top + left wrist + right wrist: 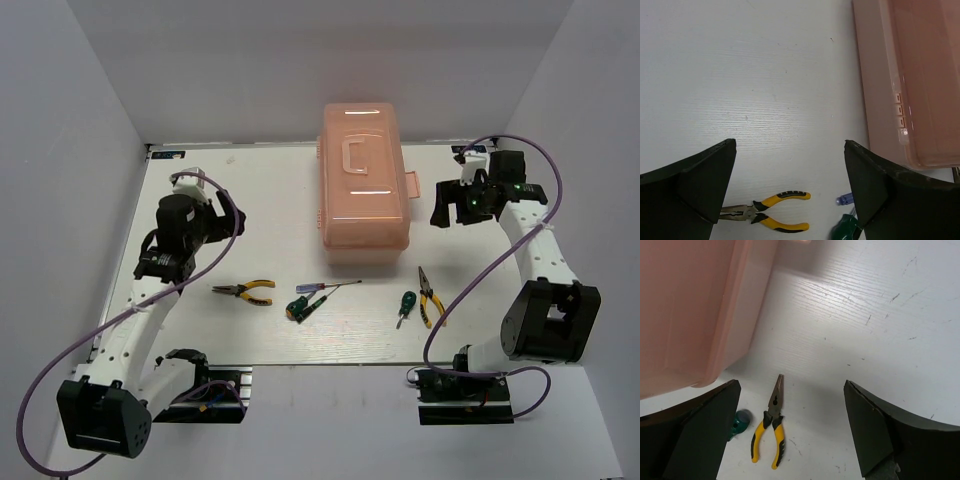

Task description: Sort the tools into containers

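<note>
Six tools lie loose at 6 o'clock of the closed salmon-pink plastic toolbox (365, 185), so I judge sorting unstarted. My left gripper (790, 145) gapes empty. The left yellow-handled steel pliers (245, 291) lie along 9-to-3, nose at 9. The right yellow-handled steel pliers (430, 297) point their nose to 12. My right gripper (790, 385) gapes empty too. Next, probably: unlatch and raise the lid.

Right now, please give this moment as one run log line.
toolbox: closed | tools: all six on table, outside toolbox | left gripper: open, empty | right gripper: open, empty
</note>
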Action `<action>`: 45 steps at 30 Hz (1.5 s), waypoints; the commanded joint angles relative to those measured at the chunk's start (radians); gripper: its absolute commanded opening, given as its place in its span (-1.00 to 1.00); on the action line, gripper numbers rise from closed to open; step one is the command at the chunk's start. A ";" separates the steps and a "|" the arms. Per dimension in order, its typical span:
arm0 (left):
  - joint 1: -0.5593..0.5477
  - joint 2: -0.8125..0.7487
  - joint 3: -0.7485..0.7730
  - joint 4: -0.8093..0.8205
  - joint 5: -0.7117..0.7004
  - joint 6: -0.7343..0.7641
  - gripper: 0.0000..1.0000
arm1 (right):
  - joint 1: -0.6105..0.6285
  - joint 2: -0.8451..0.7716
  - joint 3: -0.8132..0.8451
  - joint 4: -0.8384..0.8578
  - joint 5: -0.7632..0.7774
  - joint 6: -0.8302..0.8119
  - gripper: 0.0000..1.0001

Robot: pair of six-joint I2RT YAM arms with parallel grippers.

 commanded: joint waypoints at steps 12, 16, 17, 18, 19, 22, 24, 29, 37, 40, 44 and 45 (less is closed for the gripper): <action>0.001 0.071 0.038 0.092 0.144 -0.029 0.50 | -0.010 -0.040 0.026 0.018 -0.032 -0.035 0.46; 0.001 0.128 0.072 0.101 0.156 -0.014 -1.00 | -0.008 -0.021 0.045 0.057 -0.066 -0.028 -1.00; 0.001 0.160 0.098 0.101 0.179 -0.013 -1.00 | -0.011 -0.008 0.117 0.039 -0.117 -0.029 -1.00; 0.001 0.178 0.115 0.101 0.190 -0.003 -1.00 | -0.002 0.021 0.169 -0.028 -0.133 -0.035 -1.00; 0.001 0.197 0.150 0.079 0.202 -0.003 -0.87 | -0.001 0.042 0.300 -0.053 -0.173 -0.026 -1.00; 0.001 0.250 0.175 0.078 0.238 0.007 0.40 | 0.019 0.062 0.399 0.039 -0.294 0.060 0.81; -0.009 0.260 0.175 0.109 0.258 -0.004 0.62 | 0.039 0.091 0.427 0.118 -0.334 0.106 0.81; -0.009 0.324 0.193 0.159 0.333 -0.041 0.68 | 0.179 0.301 0.670 0.111 -0.354 0.309 0.69; -0.009 0.393 0.222 0.278 0.436 -0.098 0.68 | 0.351 0.429 0.688 0.332 -0.288 0.575 0.09; -0.009 0.416 0.235 0.308 0.466 -0.108 0.68 | 0.395 0.441 0.678 0.344 -0.204 0.600 0.17; -0.009 0.456 0.255 0.341 0.497 -0.119 0.68 | 0.438 0.444 0.664 0.328 -0.046 0.614 0.28; -0.009 0.456 0.264 0.354 0.509 -0.119 0.68 | 0.447 0.444 0.662 0.317 -0.021 0.608 0.28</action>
